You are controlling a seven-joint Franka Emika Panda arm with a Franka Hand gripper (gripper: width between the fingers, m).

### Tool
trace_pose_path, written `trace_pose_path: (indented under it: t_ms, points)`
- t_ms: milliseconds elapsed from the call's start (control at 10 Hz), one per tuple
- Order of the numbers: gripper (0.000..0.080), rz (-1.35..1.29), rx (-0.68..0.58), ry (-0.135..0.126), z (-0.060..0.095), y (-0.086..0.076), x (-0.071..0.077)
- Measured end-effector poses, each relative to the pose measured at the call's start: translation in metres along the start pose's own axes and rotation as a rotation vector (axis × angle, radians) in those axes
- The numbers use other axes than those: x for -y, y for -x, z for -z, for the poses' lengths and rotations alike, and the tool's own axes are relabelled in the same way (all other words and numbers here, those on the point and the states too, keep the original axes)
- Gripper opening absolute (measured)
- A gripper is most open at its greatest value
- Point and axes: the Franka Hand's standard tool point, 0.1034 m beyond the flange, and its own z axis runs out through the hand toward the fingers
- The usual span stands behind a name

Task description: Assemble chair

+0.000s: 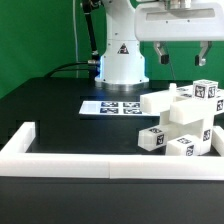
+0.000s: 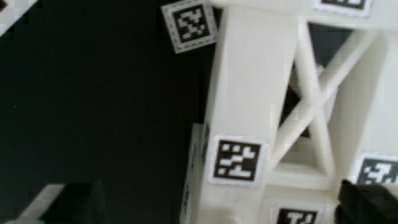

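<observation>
Wall (image 1: 80, 160) up front on desk (image 1: 50, 105), chair (image 1: 185, 120) parts piled at exterior view's right under the empty, spread-apart gripper (image 1: 178, 52); likely light, stiff, slick plastic, so grab back panel (image 2: 294, 100) side rail, not X-braces.

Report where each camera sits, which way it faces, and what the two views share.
Exterior view: off the arm, slightly above table level behind the white wall, facing the arm's base across the black table; it shows the open tool above the chair parts.
Wrist view: on the wrist, looking down closely at the X-braced back panel; only the fingertips show.
Shared: the tagged chair parts and the black table.
</observation>
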Motion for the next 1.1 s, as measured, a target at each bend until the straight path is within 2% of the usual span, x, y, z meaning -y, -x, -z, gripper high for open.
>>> trace_pose_path:
  t_ms: [300, 400, 500, 600, 800, 900, 1100]
  points:
    - [0.0649, 0.009, -0.001, 0.001, -0.001, 0.001, 0.000]
    - [0.0649, 0.039, -0.015, -0.007, -0.005, 0.004, -0.008]
    - [0.0649, 0.048, -0.017, -0.006, -0.014, 0.018, -0.029]
    - [0.0649, 0.073, -0.019, 0.009, -0.026, 0.023, -0.043]
    - [0.0649, 0.123, -0.043, 0.031, -0.048, 0.023, -0.063]
    - [0.0649, 0.129, -0.042, 0.037, -0.054, 0.021, -0.071]
    - [0.0649, 0.129, -0.040, 0.035, -0.053, 0.018, -0.067]
